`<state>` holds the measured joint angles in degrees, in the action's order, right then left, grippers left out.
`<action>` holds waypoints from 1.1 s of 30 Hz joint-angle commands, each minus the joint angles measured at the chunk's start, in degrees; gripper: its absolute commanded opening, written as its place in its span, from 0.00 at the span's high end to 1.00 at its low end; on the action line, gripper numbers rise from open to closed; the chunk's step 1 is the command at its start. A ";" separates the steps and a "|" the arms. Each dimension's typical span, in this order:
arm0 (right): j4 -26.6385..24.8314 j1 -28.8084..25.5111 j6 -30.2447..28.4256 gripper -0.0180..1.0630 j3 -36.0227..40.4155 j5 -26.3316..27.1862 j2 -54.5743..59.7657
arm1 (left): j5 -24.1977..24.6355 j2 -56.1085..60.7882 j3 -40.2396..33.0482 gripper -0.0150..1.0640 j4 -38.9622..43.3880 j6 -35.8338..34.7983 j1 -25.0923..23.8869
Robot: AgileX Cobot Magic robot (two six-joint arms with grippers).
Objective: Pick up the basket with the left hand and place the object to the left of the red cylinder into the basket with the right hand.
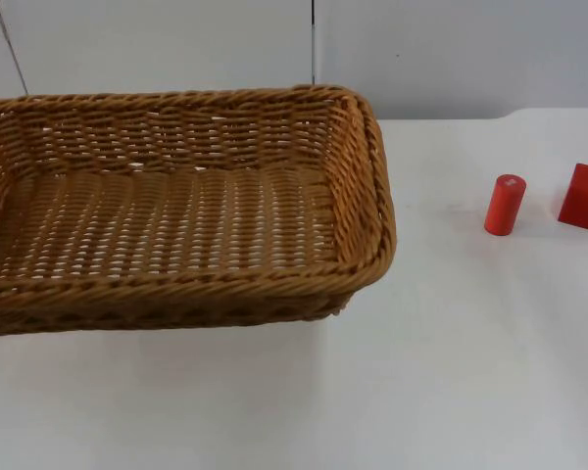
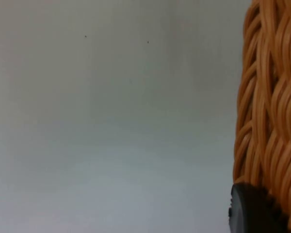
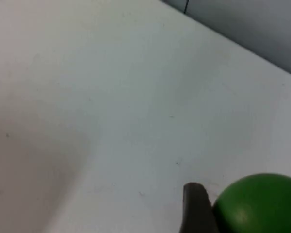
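The woven wicker basket [image 1: 176,211] hangs tilted above the table's left half, and its inside is bare. In the left wrist view its braided rim [image 2: 269,121] runs right against the black fingertip [image 2: 250,211] of my left gripper [image 2: 264,206], which is shut on it. The red cylinder [image 1: 505,205] stands upright on the table at the right. In the right wrist view a green ball [image 3: 262,201] sits pressed against a black fingertip [image 3: 196,208] of my right gripper [image 3: 237,213], held above the white table.
A red block [image 1: 585,198] stands just right of the cylinder at the picture's edge. The grey partition wall [image 1: 451,49] closes the table at the back. White table top [image 1: 421,382] lies in front of the basket and cylinder.
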<state>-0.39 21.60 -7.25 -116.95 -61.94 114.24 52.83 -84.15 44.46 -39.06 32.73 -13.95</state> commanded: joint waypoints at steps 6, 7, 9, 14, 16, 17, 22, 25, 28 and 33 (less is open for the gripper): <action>0.09 0.38 1.88 0.99 13.45 2.22 -12.22 | 0.56 0.55 -0.11 0.99 -1.85 -0.04 -0.14; 0.09 0.38 1.88 0.99 16.01 3.30 -14.06 | 0.56 0.55 -0.11 0.99 -1.85 -0.04 -0.14; 0.09 0.38 1.88 0.99 22.05 4.84 -18.25 | 0.56 0.55 -0.11 0.99 -1.85 -0.04 -0.14; 0.39 0.38 1.88 0.99 29.91 5.18 -23.62 | 0.67 0.55 -0.11 0.99 -1.85 -0.04 -0.14; 0.39 0.38 1.71 0.99 31.43 4.92 -24.52 | 0.67 0.55 -0.11 0.99 -1.85 -0.04 -0.14; 0.39 0.38 1.71 0.99 31.43 4.92 -24.52 | 0.67 0.55 -0.11 0.99 -1.85 -0.04 -0.14; -0.24 3.33 0.22 0.99 31.60 3.33 -24.53 | 0.67 0.55 -0.11 0.99 -1.85 -0.04 -0.14; -0.14 9.04 -1.41 0.99 31.60 5.01 -24.42 | 0.67 0.55 -0.11 0.99 -1.85 -0.04 -0.14; -0.14 13.78 -1.41 0.99 31.60 7.07 -24.18 | 0.78 0.55 -0.11 0.99 -1.85 -0.04 -0.14; -0.25 21.93 -1.41 0.99 31.60 10.88 -22.08 | 0.78 0.55 -0.11 0.99 -1.85 -0.04 -0.14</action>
<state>-0.49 42.63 -8.00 -85.38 -52.21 91.98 52.83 -84.15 44.46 -39.06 32.73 -13.95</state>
